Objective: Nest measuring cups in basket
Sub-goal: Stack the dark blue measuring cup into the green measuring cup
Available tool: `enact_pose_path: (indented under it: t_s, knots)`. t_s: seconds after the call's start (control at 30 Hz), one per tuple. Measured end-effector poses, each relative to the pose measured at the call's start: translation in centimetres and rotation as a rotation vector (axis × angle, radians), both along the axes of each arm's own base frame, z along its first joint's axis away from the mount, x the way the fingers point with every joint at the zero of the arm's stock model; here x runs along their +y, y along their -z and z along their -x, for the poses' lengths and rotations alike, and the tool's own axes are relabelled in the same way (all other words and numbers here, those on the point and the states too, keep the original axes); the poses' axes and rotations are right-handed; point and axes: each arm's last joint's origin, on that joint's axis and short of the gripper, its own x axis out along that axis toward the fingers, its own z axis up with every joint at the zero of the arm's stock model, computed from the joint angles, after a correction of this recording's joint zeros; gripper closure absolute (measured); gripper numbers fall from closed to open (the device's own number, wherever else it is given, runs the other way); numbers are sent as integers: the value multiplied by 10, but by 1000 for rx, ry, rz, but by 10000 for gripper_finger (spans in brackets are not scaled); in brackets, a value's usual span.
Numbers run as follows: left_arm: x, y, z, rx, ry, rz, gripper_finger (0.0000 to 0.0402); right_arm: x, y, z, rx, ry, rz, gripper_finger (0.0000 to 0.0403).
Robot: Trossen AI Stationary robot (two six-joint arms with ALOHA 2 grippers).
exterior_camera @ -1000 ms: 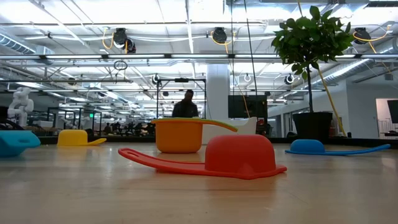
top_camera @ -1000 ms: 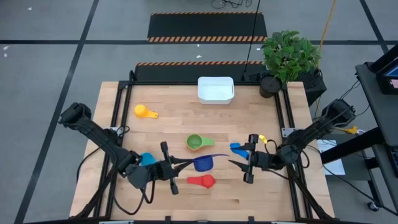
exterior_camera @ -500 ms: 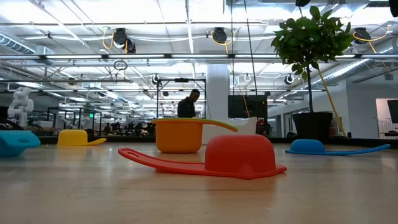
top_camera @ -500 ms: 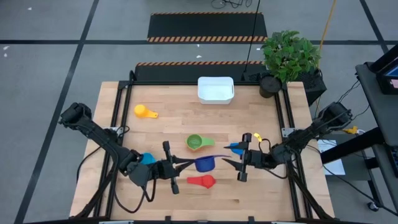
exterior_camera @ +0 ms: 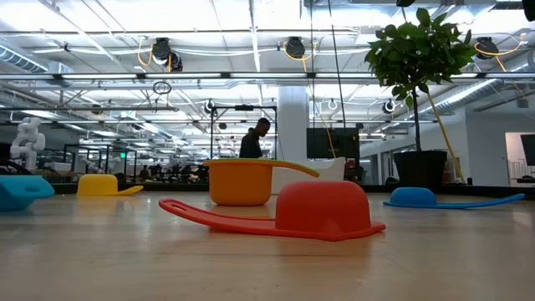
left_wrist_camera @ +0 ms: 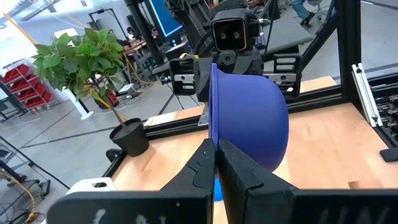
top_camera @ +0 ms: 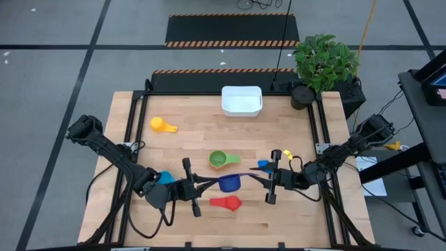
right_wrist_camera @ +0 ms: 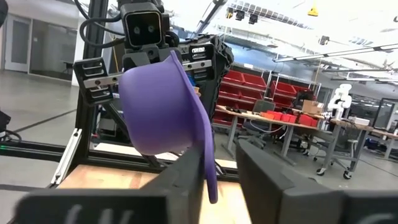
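Your left gripper (left_wrist_camera: 216,163) pinches the dark blue cup (left_wrist_camera: 249,121) by its stiff, light rim; your right gripper (right_wrist_camera: 219,165), jaws apparently parted, straddles its thin handle.

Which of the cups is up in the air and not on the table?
The dark blue cup. The left gripper holds it up by its rim between both arms, while the yellow, green and red cups lie on the table.

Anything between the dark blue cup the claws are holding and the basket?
The green cup sits on the table between the dark blue cup and the basket. The blue cup is held off the table, its rim in the left claw, so the path above looks open.
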Motion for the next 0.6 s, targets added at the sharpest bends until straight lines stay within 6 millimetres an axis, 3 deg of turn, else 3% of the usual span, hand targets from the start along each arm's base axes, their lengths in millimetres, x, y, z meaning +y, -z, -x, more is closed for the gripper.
enact_pose_path:
  t_s: [0.17, 0.27, 0.37, 0.6]
  knots:
    - [0, 1, 0, 3, -3, 8, 391, 0, 0, 0, 2, 0, 5, 389]
    - [-2, 1, 2, 1, 5, 18, 375, 1, 0, 0, 6, -1, 23, 397]
    - [-4, 0, 5, -12, -16, 48, 326, 0, 0, 0, 9, 8, 50, 394]
    - [-18, -10, 33, -39, -101, 61, 202, 0, 1, 0, 29, 37, 176, 400]
